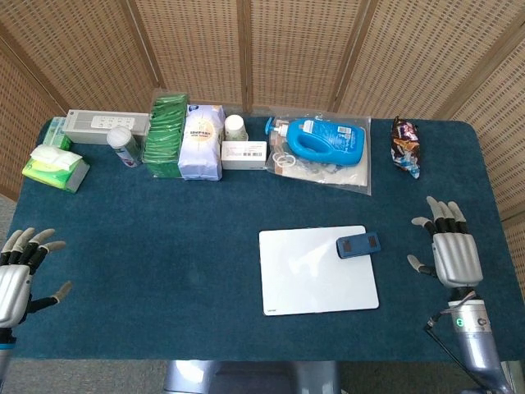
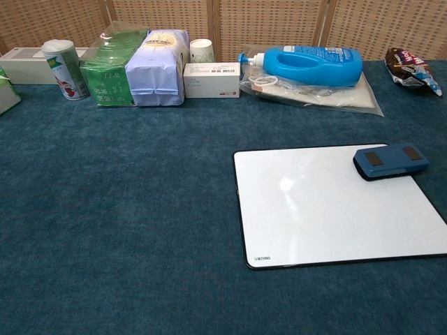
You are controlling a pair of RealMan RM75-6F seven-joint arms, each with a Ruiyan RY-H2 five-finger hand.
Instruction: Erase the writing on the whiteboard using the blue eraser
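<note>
Both hands are spread and hold nothing: the right hand hovers at the near right, well apart from the blue eraser, and the left hand sits at the near left edge. The eraser lies on the far right corner of the whiteboard, whose surface looks blank. The risk, as I judge it: another reach could nudge the overhanging eraser off the board, or drag the light board across the table.

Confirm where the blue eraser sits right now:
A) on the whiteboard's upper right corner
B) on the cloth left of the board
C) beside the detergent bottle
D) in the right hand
A: the blue eraser lies on the whiteboard corner, with the right hand open and apart from it.
</note>
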